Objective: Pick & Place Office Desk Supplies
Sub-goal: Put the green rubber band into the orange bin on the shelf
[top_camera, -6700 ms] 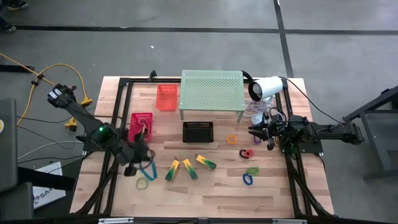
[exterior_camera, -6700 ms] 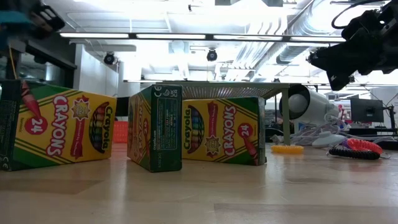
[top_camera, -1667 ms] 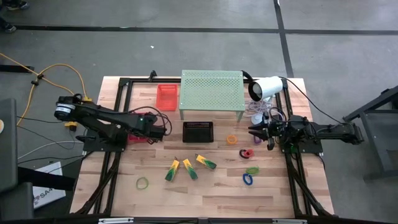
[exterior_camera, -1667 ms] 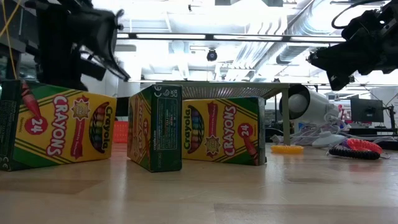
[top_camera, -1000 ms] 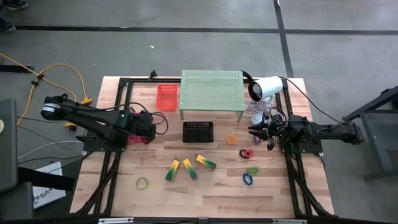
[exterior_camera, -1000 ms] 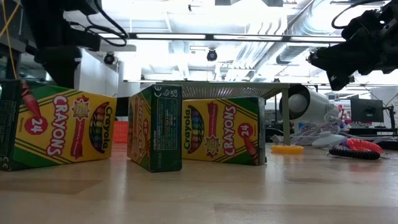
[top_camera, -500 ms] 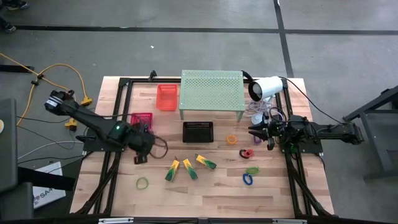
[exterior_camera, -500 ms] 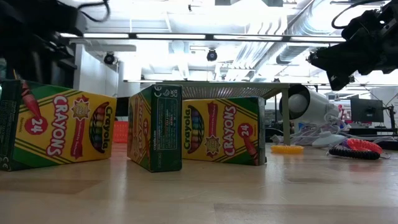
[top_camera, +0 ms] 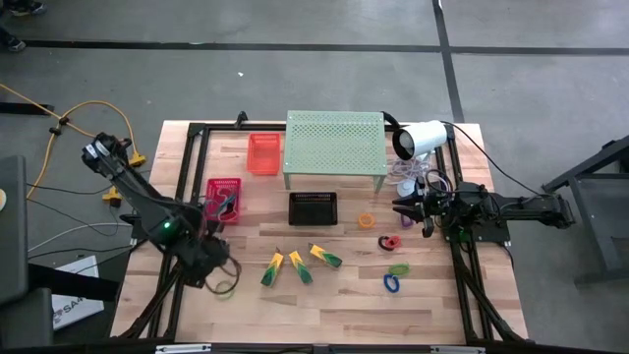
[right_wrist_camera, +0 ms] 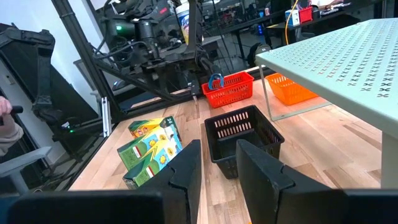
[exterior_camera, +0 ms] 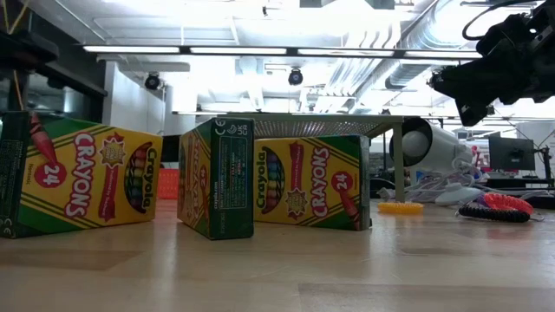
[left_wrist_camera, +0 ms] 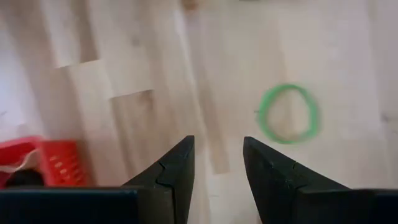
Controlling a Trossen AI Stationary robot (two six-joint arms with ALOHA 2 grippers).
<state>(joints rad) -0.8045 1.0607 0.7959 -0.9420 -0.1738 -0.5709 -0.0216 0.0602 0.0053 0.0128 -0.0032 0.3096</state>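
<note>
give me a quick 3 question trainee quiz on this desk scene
1. True or false: the left hand holds the green loop.
2. How many crayon boxes lie on the table?
3. Which bin sits directly in front of the shelf? A red B orange C black

Key
1. False: its fingers are open and empty, with the loop lying on the wood ahead of them.
2. Three.
3. C, the black bin.

Two crayon boxes point(exterior_camera: 82, 180) point(exterior_camera: 310, 180) read "CRAYONS" and "24". A third box point(exterior_camera: 216, 178), standing between them, carries print too small to read.
</note>
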